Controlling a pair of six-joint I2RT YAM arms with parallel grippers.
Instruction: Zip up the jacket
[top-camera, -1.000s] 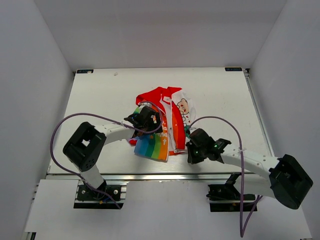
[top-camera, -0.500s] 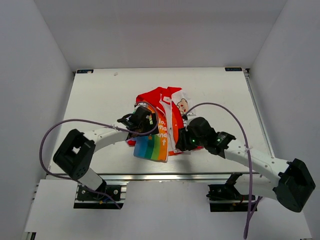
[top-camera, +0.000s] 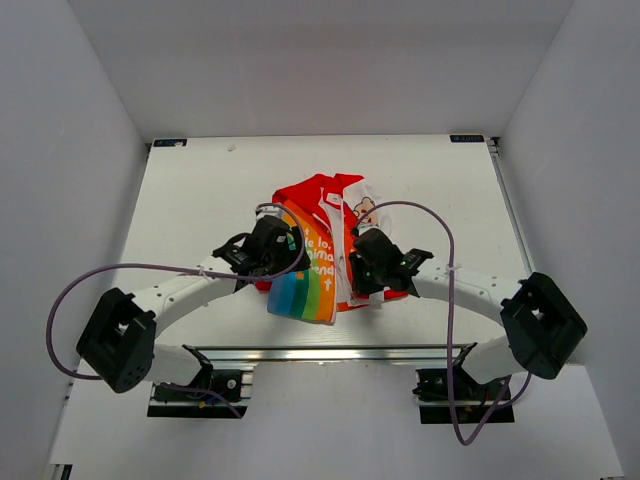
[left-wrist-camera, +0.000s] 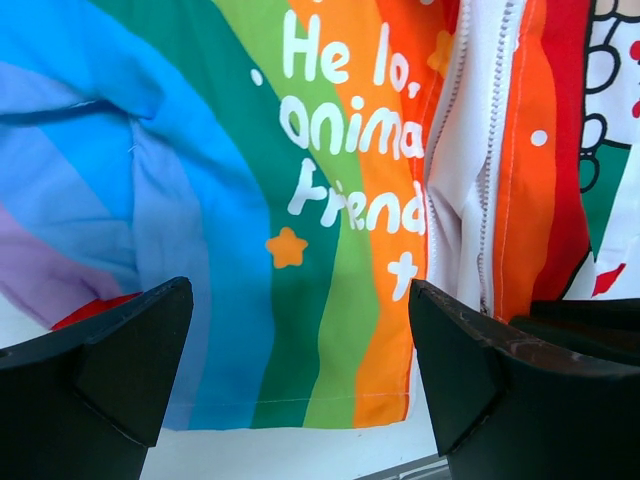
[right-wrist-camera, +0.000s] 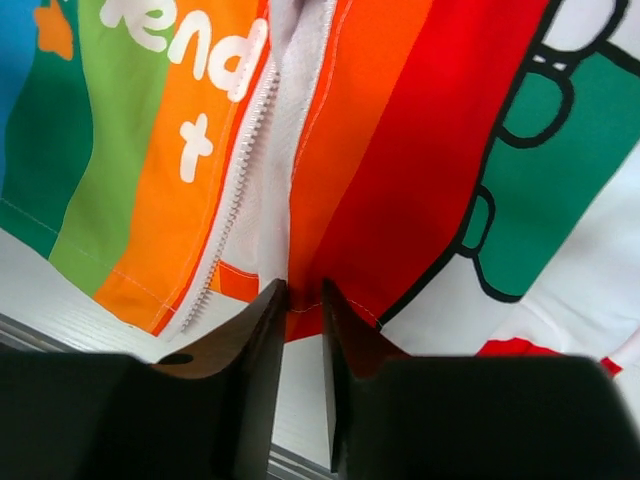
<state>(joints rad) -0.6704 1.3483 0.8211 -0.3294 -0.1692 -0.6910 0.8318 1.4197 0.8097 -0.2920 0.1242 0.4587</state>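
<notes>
My right arm has swung in over the jacket (top-camera: 330, 205). Left fingers (top-camera: 280, 245) are spread. Right fingers (top-camera: 358, 280) sit nearly together beside the zipper (right-wrist-camera: 240, 150), and I can't tell if they hold anything. Thin fabric could slip free.

jacket (top-camera: 300, 292): rainbow stripes, white lettering | hood (top-camera: 316, 189): red | table (top-camera: 200, 200): white

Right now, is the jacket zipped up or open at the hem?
Open. In the right wrist view the jacket's two front edges lie apart at the hem, one row of zipper teeth bare, white fabric between.
</notes>
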